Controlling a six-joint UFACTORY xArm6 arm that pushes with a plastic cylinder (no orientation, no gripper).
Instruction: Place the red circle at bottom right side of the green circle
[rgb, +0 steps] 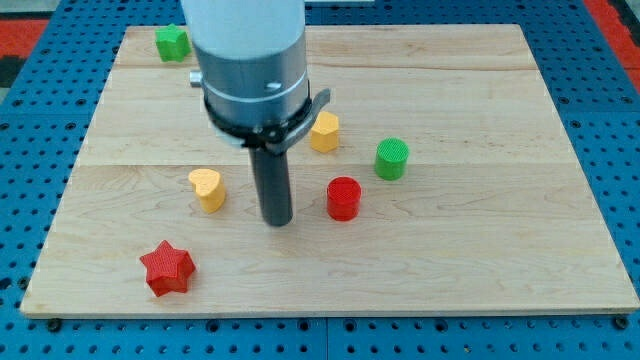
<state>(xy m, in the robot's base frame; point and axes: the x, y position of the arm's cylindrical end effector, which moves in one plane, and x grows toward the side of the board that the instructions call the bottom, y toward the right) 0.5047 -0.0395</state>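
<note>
We've got my tip (277, 221) just left of the red circle (343, 198), no gripper fitted, ready to nudge it right, below the green circle (392, 159).

My tip (276, 222) rests on the counter (480, 270) between the yellow heart (207, 189) on the view's left and the red circle (343, 198) on the view's right, with a narrow open gap on each side. Toward the view's top right of the red circle stands the green circle (392, 158), with open wood to the green circle's bottom right. The yellow hexagon-like block (324, 131) sits just beside my arm. The red star (167, 268) blocks the bottom left; the green block (172, 42) sits far off at top left.
</note>
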